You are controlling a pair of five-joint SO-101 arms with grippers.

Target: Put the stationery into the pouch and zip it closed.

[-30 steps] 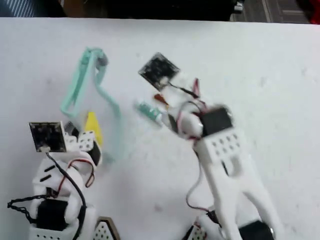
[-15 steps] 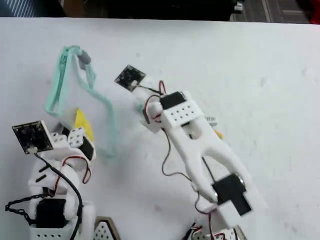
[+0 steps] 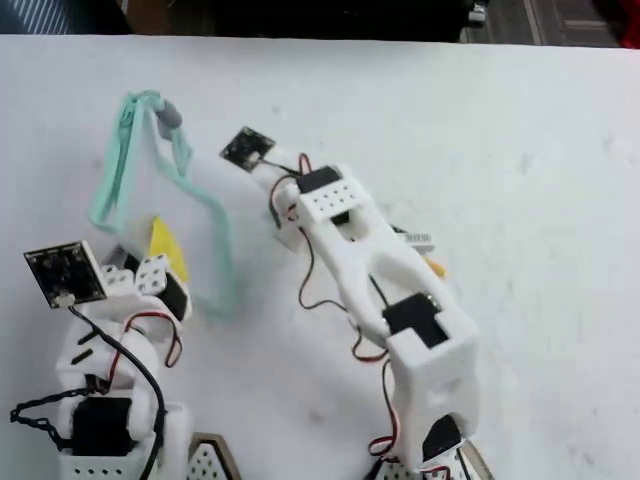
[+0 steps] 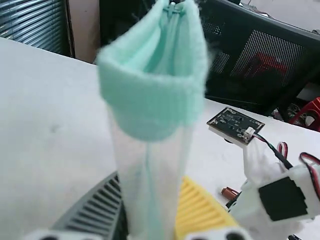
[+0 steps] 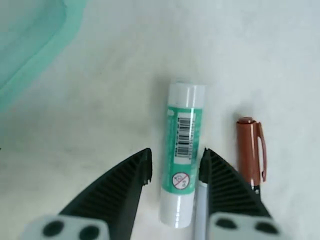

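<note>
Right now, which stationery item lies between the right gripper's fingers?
The green-and-white glue stick; the brown pen lies beside it, outside the open right gripper.

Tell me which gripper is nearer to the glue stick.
Right. The right gripper sits open over the glue stick, a finger on each side; the left gripper is farther off, clamping the pouch.

Right pincer [image 5: 175,157] swung left and a bit farther out, so now it's spread open straddling the glue stick [image 5: 185,115]. Left pincer [image 3: 160,265] slid left too and dragged the pouch [image 3: 120,165] along with it.
</note>
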